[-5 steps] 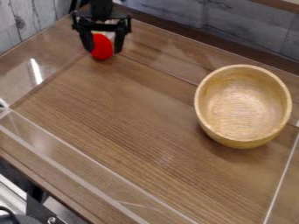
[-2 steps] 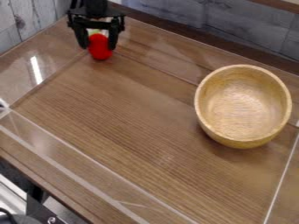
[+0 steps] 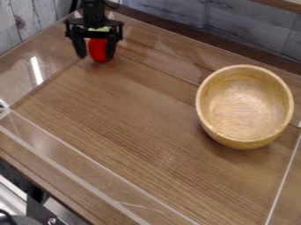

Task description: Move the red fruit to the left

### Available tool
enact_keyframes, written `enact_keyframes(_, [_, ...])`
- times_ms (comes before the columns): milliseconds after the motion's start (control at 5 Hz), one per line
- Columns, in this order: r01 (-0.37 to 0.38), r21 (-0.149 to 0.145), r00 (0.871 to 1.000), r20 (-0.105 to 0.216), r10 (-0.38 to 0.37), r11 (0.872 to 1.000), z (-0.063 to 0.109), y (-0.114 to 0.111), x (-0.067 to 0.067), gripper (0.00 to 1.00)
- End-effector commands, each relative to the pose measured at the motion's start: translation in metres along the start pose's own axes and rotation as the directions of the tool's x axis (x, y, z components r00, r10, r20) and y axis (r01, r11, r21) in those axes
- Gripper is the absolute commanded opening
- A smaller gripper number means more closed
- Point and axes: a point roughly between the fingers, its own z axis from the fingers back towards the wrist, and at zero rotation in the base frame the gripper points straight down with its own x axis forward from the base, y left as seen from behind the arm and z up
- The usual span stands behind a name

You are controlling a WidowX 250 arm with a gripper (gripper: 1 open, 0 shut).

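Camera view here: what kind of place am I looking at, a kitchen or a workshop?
Probably a robot test bench, not a kitchen: a wooden tabletop walled by clear panels, an end effector over a red fruit, and an empty wooden bowl.

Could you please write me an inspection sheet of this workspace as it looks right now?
Surface: wooden table with clear low walls around its edges.
Job's things: red fruit at the far left corner of the table, sitting between the gripper's fingers.
Clutter: round wooden bowl at the right side, upright, nothing in it, well apart from the fruit.
Grippers: one black gripper, pointing down, jaws open on either side of the fruit; contact cannot be told.
Cables: a thin black cable beside the gripper arm.
Surroundings: grey plank wall behind the table; dark frame parts at the lower left corner, too unclear to name.
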Motion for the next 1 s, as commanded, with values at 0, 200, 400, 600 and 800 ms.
enact_keyframes(0, [0.008,-0.02,0.995,0.095,-0.007,1.0,0.046,-0.002,0.0,1.0])
enact_keyframes(200, [0.038,-0.043,0.994,0.105,-0.034,0.998,0.062,-0.013,-0.011,1.0])
enact_keyframes(400, [0.019,-0.049,0.995,0.098,-0.015,0.999,0.076,-0.008,-0.006,0.0])
enact_keyframes(600, [0.003,-0.032,0.996,0.091,0.0,0.999,0.079,0.001,0.003,0.0])
enact_keyframes(800, [0.046,-0.024,0.995,0.091,-0.043,0.999,0.087,0.006,0.004,1.0])
